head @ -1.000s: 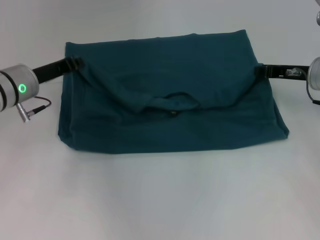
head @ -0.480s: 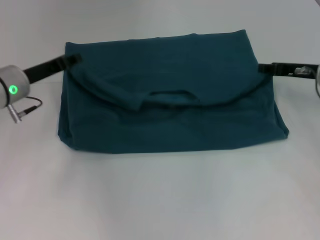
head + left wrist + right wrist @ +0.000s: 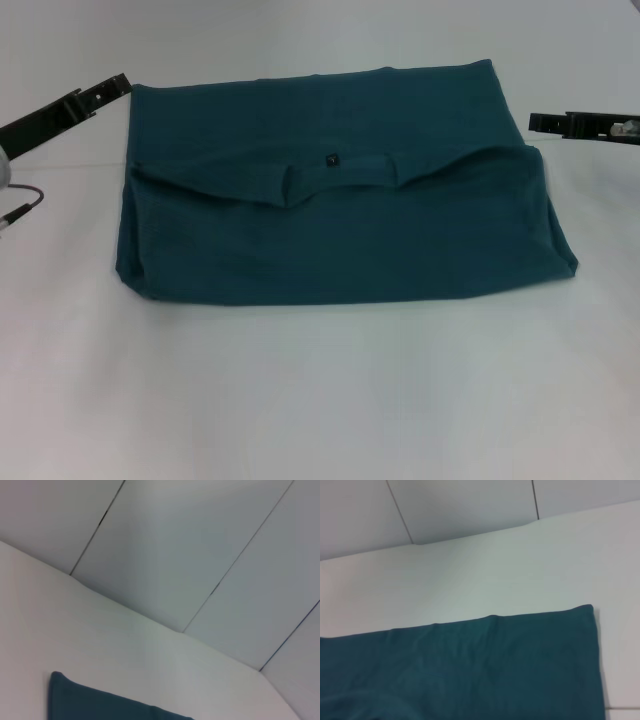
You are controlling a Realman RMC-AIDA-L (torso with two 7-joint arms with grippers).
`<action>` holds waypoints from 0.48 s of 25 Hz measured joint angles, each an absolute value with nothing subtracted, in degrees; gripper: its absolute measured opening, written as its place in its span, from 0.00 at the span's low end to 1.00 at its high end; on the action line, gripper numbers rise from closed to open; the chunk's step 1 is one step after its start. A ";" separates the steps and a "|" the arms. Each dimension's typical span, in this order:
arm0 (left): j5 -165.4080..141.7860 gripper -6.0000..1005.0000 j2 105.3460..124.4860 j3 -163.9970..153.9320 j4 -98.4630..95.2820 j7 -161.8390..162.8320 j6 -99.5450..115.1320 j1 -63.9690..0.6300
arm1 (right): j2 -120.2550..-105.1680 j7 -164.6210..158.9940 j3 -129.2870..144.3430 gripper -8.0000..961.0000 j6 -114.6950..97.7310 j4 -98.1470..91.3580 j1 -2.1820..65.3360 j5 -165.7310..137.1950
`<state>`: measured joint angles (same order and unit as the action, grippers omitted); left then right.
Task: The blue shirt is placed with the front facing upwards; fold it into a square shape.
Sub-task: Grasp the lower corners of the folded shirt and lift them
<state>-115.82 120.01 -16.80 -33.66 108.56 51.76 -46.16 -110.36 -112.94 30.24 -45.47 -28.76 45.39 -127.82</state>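
We see the left gripper (image 3: 118, 85) just beside the blue shirt's (image 3: 340, 230) far left corner, its dark fingers reaching in from the left edge of the head view. The tips end at the shirt's edge and grip no cloth; whether they actually touch the fabric we cannot tell, but the fingers stand wide open, though they appear as one thin dark bar.

The right gripper (image 3: 537, 123) sits off the shirt's right side, near its far right corner but apart from it, with a strip of white table (image 3: 320, 400) between the tips and the cloth. It holds nothing. Its fingers too read as a single slim bar, so we cannot tell their opening.

Between the two grippers the shirt lies flat on the table, folded over on itself into a wide rectangle. Its collar (image 3: 335, 172) lies near the middle of the shirt, with a small dark tag (image 3: 331, 158) showing at the neck, and the folded-over edge runs in a shallow curve from the left side across to the right.

The left wrist view shows only a corner of the shirt (image 3: 100, 705) against the table and the panelled wall (image 3: 200, 555) behind it. The right wrist view shows the shirt's far edge and one corner (image 3: 470, 670) lying smooth on the table.
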 joint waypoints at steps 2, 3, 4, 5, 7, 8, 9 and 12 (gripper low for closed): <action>-115.34 0.83 119.93 -17.34 -33.94 108.68 53.34 -45.21 | -110.37 -112.94 30.24 0.66 -46.79 -29.15 44.85 -127.83; -115.24 0.84 119.90 -17.68 -34.16 108.77 54.04 -44.75 | -110.36 -112.97 30.24 0.65 -47.47 -29.39 44.58 -127.83; -115.24 0.84 119.90 -17.68 -34.16 108.77 54.04 -44.75 | -110.36 -113.04 30.23 0.65 -48.31 -29.62 44.19 -127.83; -115.17 0.85 119.94 -18.91 -35.23 109.06 55.51 -43.47 | -110.36 -113.13 30.25 0.65 -49.28 -29.79 43.64 -127.84; -115.16 0.87 120.03 -19.48 -35.78 109.24 56.56 -42.55 | -110.33 -113.23 30.29 0.65 -50.93 -30.07 42.78 -127.85; -115.16 0.88 120.02 -19.61 -35.90 109.29 57.46 -42.12 | -110.27 -113.32 30.31 0.65 -52.21 -30.21 42.22 -127.85; -115.15 0.89 119.96 -19.67 -36.04 109.32 58.55 -41.61 | -110.17 -113.57 30.32 0.65 -53.41 -30.37 41.57 -127.87; -115.17 0.90 119.80 -19.72 -36.81 109.33 61.79 -39.91 | -109.87 -114.87 30.34 0.65 -56.76 -30.51 40.07 -127.97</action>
<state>-115.17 119.80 -19.72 -36.81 109.33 61.79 -39.91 -109.87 -114.87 30.34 -56.76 -30.51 40.07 -127.97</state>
